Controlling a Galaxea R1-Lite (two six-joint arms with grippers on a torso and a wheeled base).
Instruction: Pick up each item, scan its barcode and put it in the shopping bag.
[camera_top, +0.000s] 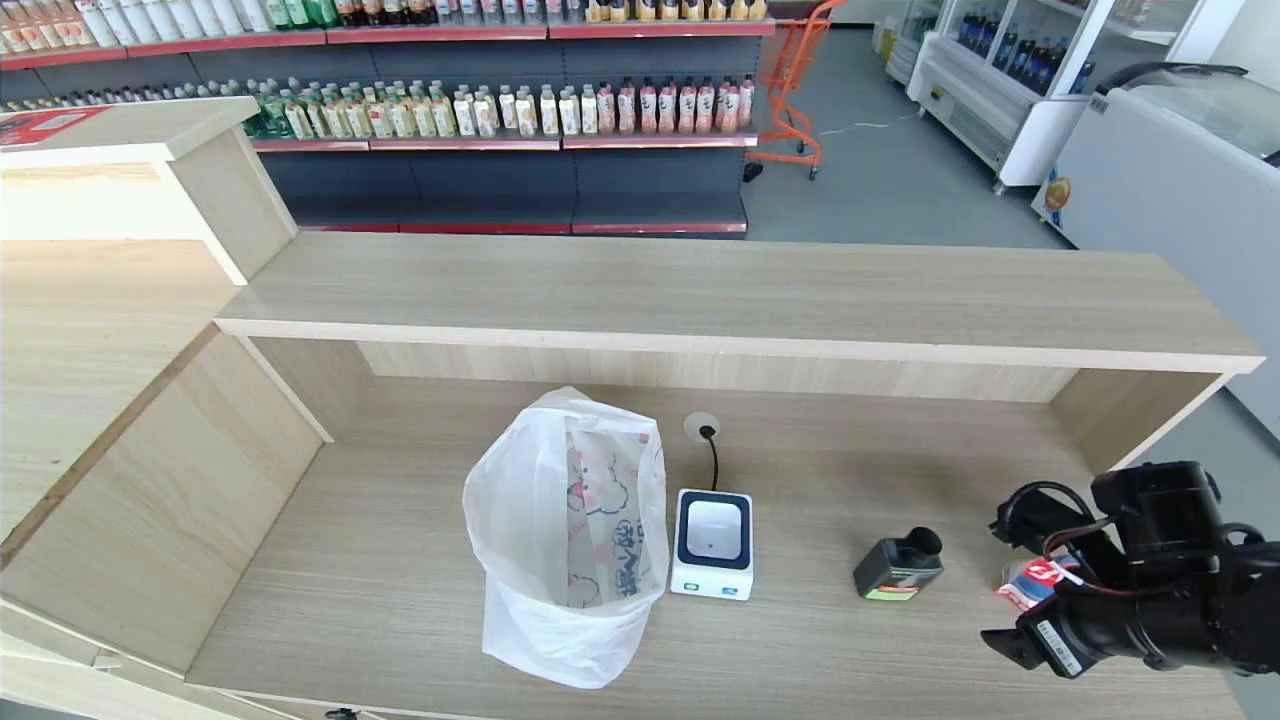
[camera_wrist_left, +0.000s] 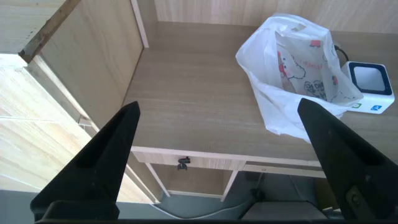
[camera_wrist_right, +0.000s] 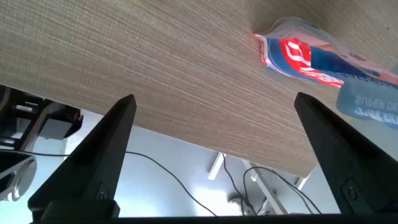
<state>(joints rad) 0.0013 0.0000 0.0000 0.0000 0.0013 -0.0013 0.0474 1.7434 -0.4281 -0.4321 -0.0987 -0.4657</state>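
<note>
Wooden counter (camera_top: 380, 560) with the white shopping bag (camera_top: 520, 560) standing open left of centre, 1 patterned packet (camera_top: 600, 520) already inside it; the scanner (camera_top: 712, 540) sits just beside the bag on its right, window facing up; further right a dark green bottle (camera_top: 898, 570) stands upright, and near the right end a red, white and blue packet (camera_top: 1030, 583) lies flat, not far from the counter's edge; so by my count 2 items are left to scan.

Right gripper (camera_wrist_right: 214, 102) hangs by that flat packet, both fingers spread wide with nothing between them; left gripper (camera_wrist_left: 219, 106) hovers off the near side of the counter, left of the bag, fingers spread too and holding nothing.

Looks like the step in hand is grabbing the flat packet; my 2 cents: it looks thin and crinkly, so straddle its short side and pinch near an edge rather than pressing down on the middle; a sloppy push could slide it off the counter; can't tell where the barcode is, so expect to turn it over the scanner window before bagging it.
</note>
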